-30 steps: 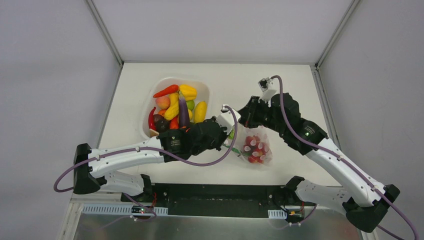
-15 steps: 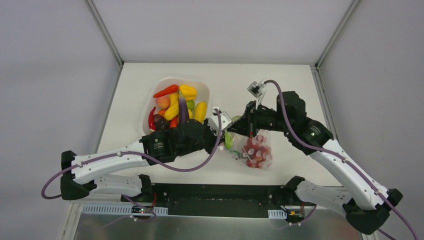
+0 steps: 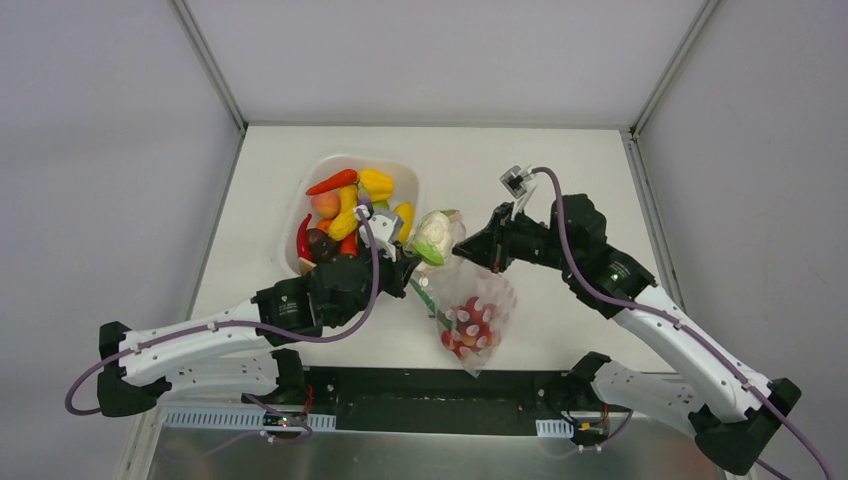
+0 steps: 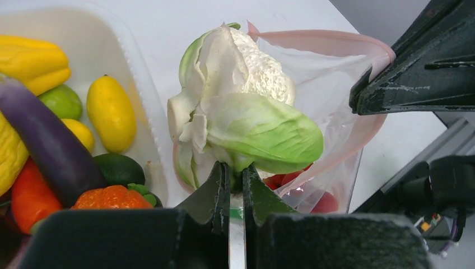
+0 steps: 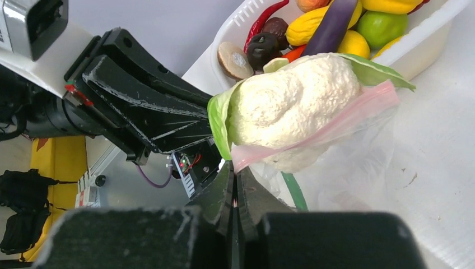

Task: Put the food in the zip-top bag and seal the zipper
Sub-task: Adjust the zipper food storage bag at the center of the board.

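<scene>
Table: white top [image 3: 560,170], with both arms meeting over its middle.
Tub: white tub [image 3: 325,168] at the back left, heaped with toy fruit and vegetables [image 3: 347,218] waiting their turn.
Bag: clear bag [image 3: 495,295] hanging just right of the tub, held up by its mouth between the two grippers. Red fruit [image 3: 468,328] sits at the bottom.
Cauliflower: cauliflower [image 4: 246,106] perched in the bag's mouth, its top well above the rim and a green leaf bulging over the near side. It looks wedged, not dropped in.
Left gripper: left gripper [image 4: 235,171] has its fingers together, seemingly on the bag's near rim, right under that leaf.
Right gripper: right gripper [image 5: 234,171] is pinched tight on the far side of the zipper [image 4: 336,39].
Zipper: pink strip stretched into a loop round the cauliflower, wide open.
Step in hand: getting the cauliflower through the mouth.
How to do it well: keep both pinches firm, spread the rims apart and upward, then give a small shake so it slides down.
Watch for: the cauliflower tipping out over the near rim, or the strip slipping from a pinch.
</scene>
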Robot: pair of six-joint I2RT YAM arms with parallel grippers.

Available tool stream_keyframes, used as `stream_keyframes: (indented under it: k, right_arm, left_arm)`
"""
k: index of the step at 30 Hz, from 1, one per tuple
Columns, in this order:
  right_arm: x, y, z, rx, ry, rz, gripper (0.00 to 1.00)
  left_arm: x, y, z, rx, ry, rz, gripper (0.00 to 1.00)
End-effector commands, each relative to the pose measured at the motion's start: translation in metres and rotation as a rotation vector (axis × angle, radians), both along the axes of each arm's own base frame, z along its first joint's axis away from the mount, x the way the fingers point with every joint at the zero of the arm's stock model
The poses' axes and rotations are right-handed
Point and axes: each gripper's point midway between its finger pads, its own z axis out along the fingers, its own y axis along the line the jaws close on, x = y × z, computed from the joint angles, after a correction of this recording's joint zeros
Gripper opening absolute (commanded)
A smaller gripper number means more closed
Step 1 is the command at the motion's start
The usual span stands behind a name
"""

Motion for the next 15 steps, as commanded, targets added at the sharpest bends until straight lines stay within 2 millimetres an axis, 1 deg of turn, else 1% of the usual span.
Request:
stream_keyframes:
  k: [1, 4, 7, 10, 12, 15]
  right_arm:
    - [0.018, 0.009, 0.053, 0.073, -0.15, -0.007, 0.0]
    - [0.029, 0.011, 0.064, 0.057, -0.174, 0.041, 0.0]
    - [0.031, 0.013, 0.076, 0.058, -0.187, 0.144, 0.0]
    - [0.032, 0.013, 0.077, 0.028, -0.169, 0.241, 0.0]
    - [0.042, 0.012, 0.067, -0.037, -0.136, 0.237, 0.0]
    - [0.071, 0.003, 0.031, -0.181, 0.011, 0.075, 0.0]
  left_arm:
    - [0.016, 0.025, 0.017, -0.113, -0.016, 0.171, 0.0]
    - [0.021, 0.044, 0.019, -0.13, -0.035, 0.254, 0.0]
    - [0.024, 0.064, 0.023, -0.104, -0.056, 0.325, 0.0]
    - [0.026, 0.078, 0.024, -0.079, -0.068, 0.378, 0.0]
    - [0.026, 0.087, 0.026, -0.084, -0.07, 0.403, 0.0]
    - [0.024, 0.091, 0.028, -0.087, -0.075, 0.394, 0.0]
